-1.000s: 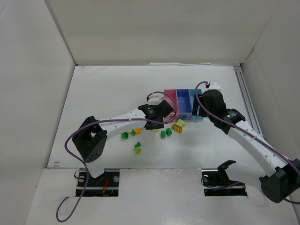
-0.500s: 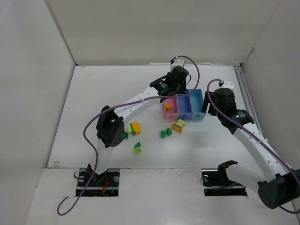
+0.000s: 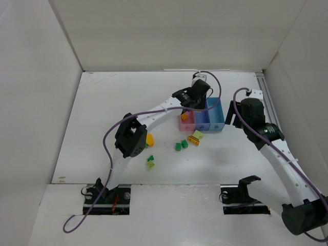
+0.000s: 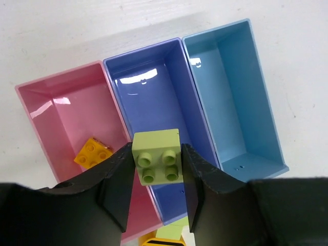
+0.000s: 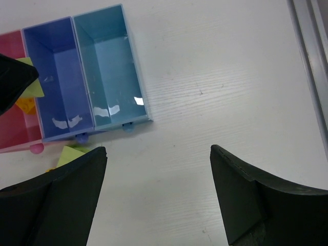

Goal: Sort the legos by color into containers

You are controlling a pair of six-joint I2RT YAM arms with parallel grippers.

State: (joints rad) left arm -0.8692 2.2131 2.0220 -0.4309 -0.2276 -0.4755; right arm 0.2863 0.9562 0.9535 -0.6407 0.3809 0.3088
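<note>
My left tool clamps a pale green lego over the blue-purple bin. My right tool hangs open at three o'clock of the light blue bin.

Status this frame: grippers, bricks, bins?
Left gripper shut on pale green brick, above bins. Right gripper open, empty. One orange brick in pink bin. Nothing blocking.

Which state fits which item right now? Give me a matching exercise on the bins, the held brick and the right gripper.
Column one:
1. pink bin
2. light blue bin
3. pale green brick
4. right gripper

Column two:
A. clamped in the left gripper
B. open, gripping nothing
C. holds an orange brick
D. nothing inside

Pairs: 1-C, 2-D, 3-A, 4-B
</note>
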